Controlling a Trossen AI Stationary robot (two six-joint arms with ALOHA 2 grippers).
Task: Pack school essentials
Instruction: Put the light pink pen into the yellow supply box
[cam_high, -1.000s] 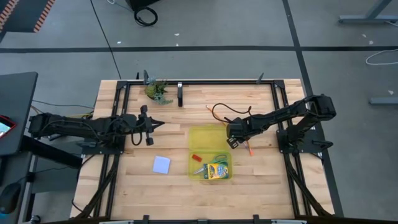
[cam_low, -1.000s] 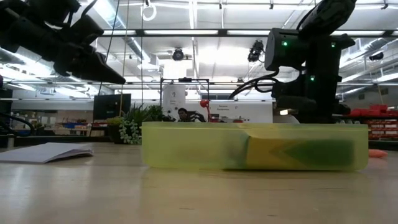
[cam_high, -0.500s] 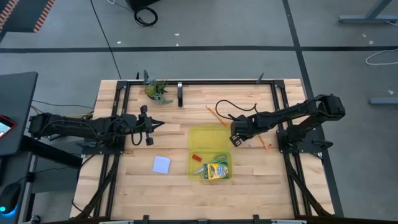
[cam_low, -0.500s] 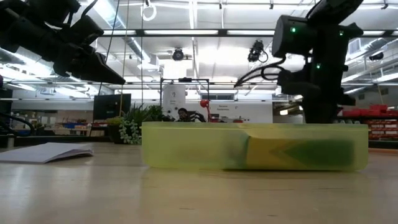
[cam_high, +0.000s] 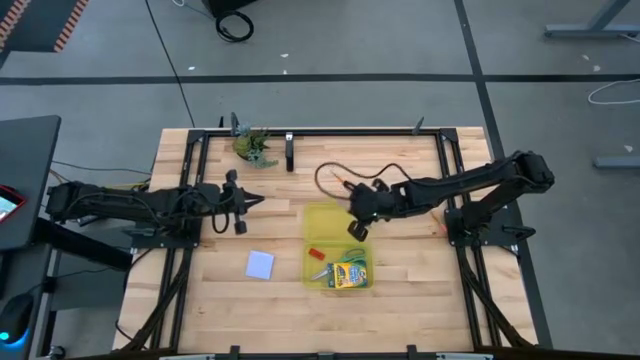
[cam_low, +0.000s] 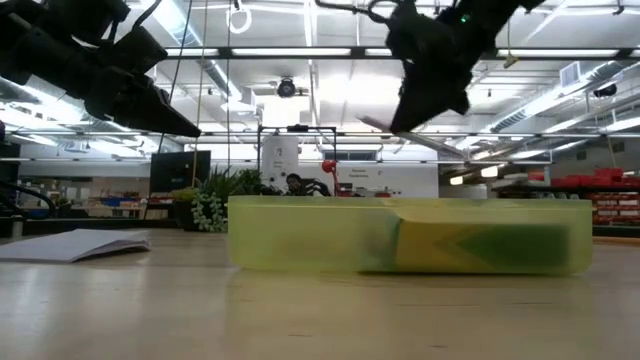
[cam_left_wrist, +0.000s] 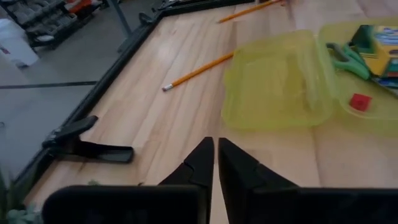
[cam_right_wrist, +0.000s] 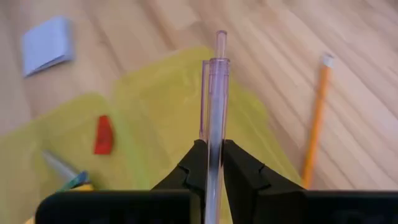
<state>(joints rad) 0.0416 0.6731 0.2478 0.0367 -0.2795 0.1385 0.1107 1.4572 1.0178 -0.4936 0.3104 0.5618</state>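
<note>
Translucent purple pen (cam_right_wrist: 214, 93) | clamped in right gripper (cam_right_wrist: 211, 163) fingers above yellow translucent case (cam_high: 337, 243) | packed: scissors (cam_high: 352, 250), crayon box (cam_high: 349, 274), eraser (cam_high: 315, 253) | left: orange pencil (cam_left_wrist: 198, 71), pale blue note pad (cam_high: 260, 264) | left gripper (cam_left_wrist: 216, 163) fingers closed, empty.

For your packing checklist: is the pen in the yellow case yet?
Not yet. The pen is clamped in the right gripper, held above the case.

arms (cam_high: 140, 205): dark, jointed; end effector fingers (cam_left_wrist: 205, 165): black, tapered; cable: black, looped
</note>
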